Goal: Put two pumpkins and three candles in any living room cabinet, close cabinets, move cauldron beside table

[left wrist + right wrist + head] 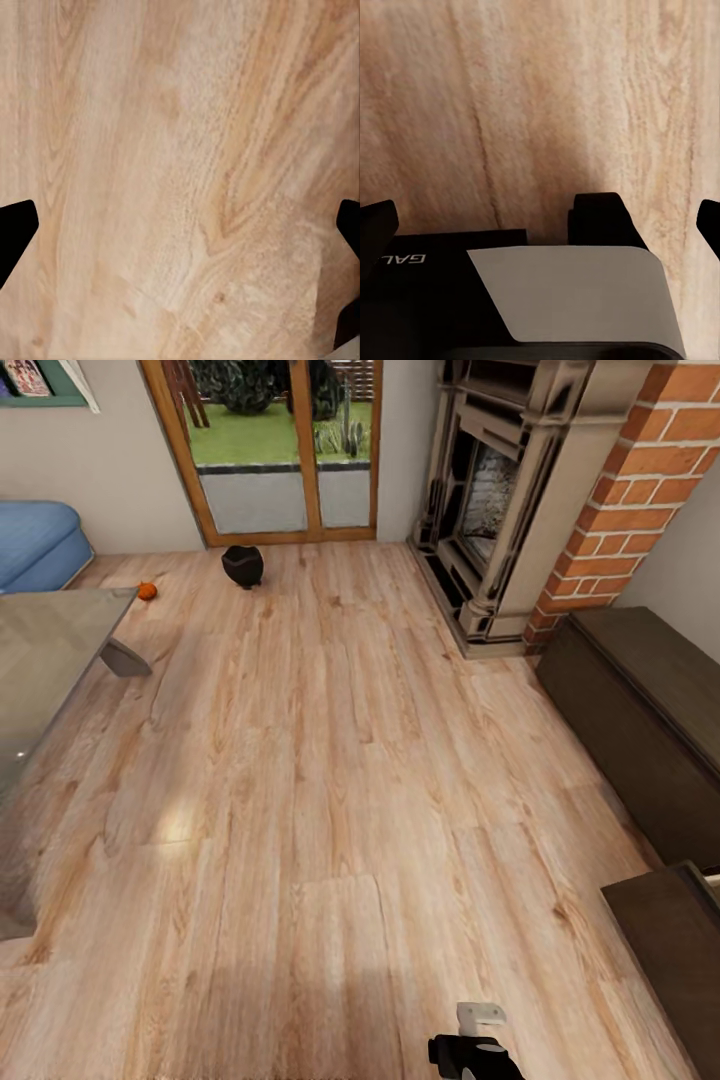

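One small orange pumpkin (146,591) lies on the wood floor at the far left, just past the glass table's corner. The black cauldron (243,566) stands on the floor in front of the patio door, a little right of the pumpkin. A dark-brown cabinet (640,710) runs along the right wall, its front flat and shut. The candles are out of view. My left gripper (180,232) hangs open over bare floor, holding nothing. My right gripper (540,225) is open and empty too, above my own black and grey body. Part of my right arm (470,1050) shows at the bottom edge.
A glass-topped table (50,650) fills the left side, with a blue sofa (35,545) behind it. A brick fireplace (520,510) stands at the back right. A second dark unit (670,950) sits at the near right. Open wood floor (330,780) lies between.
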Motion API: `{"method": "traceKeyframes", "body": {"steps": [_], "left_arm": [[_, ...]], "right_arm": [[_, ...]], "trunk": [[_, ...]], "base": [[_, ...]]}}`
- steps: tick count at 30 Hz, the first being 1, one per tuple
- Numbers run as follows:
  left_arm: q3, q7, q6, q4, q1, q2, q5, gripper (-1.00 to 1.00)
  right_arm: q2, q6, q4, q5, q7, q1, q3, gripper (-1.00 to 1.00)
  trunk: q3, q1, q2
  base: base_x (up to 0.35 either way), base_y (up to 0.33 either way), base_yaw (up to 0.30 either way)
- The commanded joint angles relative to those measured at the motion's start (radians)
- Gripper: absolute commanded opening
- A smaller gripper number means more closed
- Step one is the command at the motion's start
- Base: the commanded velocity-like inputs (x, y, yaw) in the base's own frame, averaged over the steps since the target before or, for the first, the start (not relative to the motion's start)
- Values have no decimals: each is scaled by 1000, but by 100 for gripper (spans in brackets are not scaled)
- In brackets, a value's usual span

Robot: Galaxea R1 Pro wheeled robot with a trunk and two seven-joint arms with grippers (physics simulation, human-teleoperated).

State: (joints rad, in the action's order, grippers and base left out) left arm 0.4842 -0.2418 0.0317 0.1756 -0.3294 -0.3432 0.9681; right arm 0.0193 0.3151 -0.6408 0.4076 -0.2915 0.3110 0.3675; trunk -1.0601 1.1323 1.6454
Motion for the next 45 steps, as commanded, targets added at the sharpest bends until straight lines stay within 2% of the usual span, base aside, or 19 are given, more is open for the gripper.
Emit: {"method": "traceKeyframes", "body": {"steps": [1,5,8,10,11,14,15,17,19,21,26,30,32,33,34,37,39,45], "left_arm": [[8,-5,4,17,0,-4,7,100],[9,6,10,82,0,-7,7,100],[10,10,52,154,0,-10,-8,100],[10,11,106,219,1,-15,-48,100],[10,11,121,236,1,-18,-58,100],[4,12,219,365,0,-35,-97,100],[0,11,279,432,-1,-44,-105,100],[-4,9,352,507,-4,-50,-109,100],[-6,7,395,553,-15,-46,-111,100],[-7,6,411,569,-32,-40,-111,100],[-5,-6,425,550,-101,26,-109,100],[-5,-7,420,486,-154,75,-141,100],[-4,-7,416,460,-170,107,-174,100],[-5,-7,414,453,-180,145,-234,100],[-4,-7,414,454,-181,156,-248,100],[-5,-7,416,454,-182,177,-268,100],[-5,-6,419,453,-183,184,-268,100],[-6,-1,424,455,-183,192,-266,100]], "right_arm": [[-1,3,-2,10,-9,0,5,100],[-1,1,-2,10,-7,0,5,100],[-1,-17,-2,11,-5,0,4,100],[-1,-31,-2,11,-5,0,4,100],[-1,-35,-2,11,-5,0,3,100],[-1,-70,-2,11,-5,0,2,100],[-1,-91,-2,11,-5,0,2,100],[-1,-107,-2,11,-5,0,2,100],[-1,-123,-2,9,-5,0,3,100],[-1,-137,-3,9,-5,0,3,100],[-1,-159,-3,8,-11,0,5,100],[-1,-159,-3,8,-14,0,3,100],[-1,-156,-4,7,-14,0,2,100],[-1,-155,-4,8,-13,0,1,100],[-1,-155,-4,8,-13,0,1,100],[-1,-156,-4,7,-14,0,2,100],[-1,-157,-5,6,-14,0,3,100],[-2,-162,-5,5,-16,0,5,100]], "trunk": [[-2,0,0],[0,-8,-14],[7,-19,-35],[13,-27,-49],[16,-31,-56],[25,-42,-77],[28,-46,-84],[34,-54,-98],[41,-61,-112],[47,-69,-126],[62,-88,-161],[75,-104,-189],[81,-111,-203],[84,-115,-210],[88,-119,-217],[97,-130,-238],[103,-138,-252],[122,-161,-294]], "base": [[0,0,238],[0,0,235],[0,0,166],[0,0,61],[0,0,38],[0,0,17],[0,0,5],[0,0,3],[0,0,1],[0,0,0],[0,0,0],[0,0,0],[0,0,0],[0,0,0],[0,0,0],[0,0,0],[0,0,0],[0,0,0]]}}
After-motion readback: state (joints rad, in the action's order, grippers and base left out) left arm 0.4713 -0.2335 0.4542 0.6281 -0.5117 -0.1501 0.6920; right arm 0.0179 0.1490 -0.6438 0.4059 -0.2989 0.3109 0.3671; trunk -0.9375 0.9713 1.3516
